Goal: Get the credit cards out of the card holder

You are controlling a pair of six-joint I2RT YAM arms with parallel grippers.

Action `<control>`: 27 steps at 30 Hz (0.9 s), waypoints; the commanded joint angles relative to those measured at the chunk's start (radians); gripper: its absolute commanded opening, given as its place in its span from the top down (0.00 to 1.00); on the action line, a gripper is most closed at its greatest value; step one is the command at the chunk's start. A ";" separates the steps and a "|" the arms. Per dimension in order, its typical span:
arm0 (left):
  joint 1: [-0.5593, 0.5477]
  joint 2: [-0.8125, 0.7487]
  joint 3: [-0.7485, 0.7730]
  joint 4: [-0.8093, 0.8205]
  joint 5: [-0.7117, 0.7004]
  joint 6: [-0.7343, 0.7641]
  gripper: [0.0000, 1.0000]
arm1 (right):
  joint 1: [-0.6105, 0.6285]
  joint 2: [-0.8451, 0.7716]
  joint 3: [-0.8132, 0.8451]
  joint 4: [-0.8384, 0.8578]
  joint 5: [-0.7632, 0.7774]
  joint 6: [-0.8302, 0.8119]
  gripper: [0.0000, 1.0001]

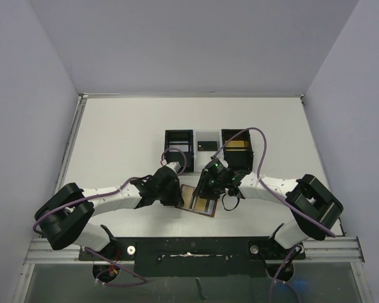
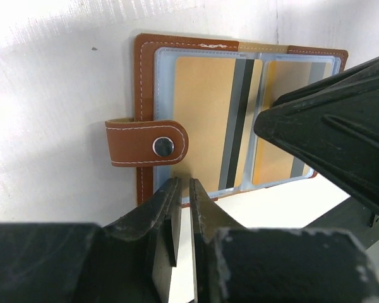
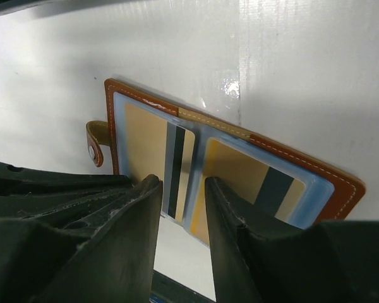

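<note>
The card holder [image 1: 199,201] lies open and flat near the table's front edge, its brown leather [image 2: 145,82] framing blue-grey pockets. Two gold credit cards with dark stripes sit in those pockets, the left one [image 2: 199,107] [image 3: 145,139] and the right one [image 2: 281,82] [image 3: 234,170]. My left gripper [image 2: 184,183] [image 1: 180,201] is shut to a thin slit at the holder's near edge, beside the snap tab [image 2: 145,143]; nothing shows between its fingers. My right gripper [image 3: 182,183] [image 1: 210,189] stands open over the holder's middle, its fingers straddling the left card's striped end.
Two open black boxes stand behind the holder. A small black card [image 1: 206,144] lies between them and something gold [image 1: 235,144] in the right box. White walls close in the table on three sides.
</note>
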 commanded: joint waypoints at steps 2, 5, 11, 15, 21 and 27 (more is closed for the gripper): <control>-0.002 -0.015 0.009 0.000 -0.015 -0.003 0.89 | 0.010 0.043 0.018 0.042 -0.012 -0.005 0.66; -0.004 -0.011 0.005 0.013 -0.006 0.005 0.87 | 0.009 0.078 0.035 0.038 -0.021 -0.002 0.67; -0.006 -0.015 -0.007 0.023 0.001 0.006 0.87 | -0.006 0.074 -0.038 0.202 -0.065 0.041 0.71; -0.006 -0.020 -0.007 0.020 -0.003 0.008 0.86 | -0.012 0.062 -0.062 0.286 -0.093 0.047 0.78; -0.003 -0.026 0.023 -0.015 -0.026 0.034 0.77 | -0.047 0.086 -0.061 0.379 -0.200 0.021 0.97; 0.020 -0.049 0.043 -0.059 -0.077 0.057 0.68 | -0.046 0.087 -0.027 0.296 -0.188 -0.026 0.96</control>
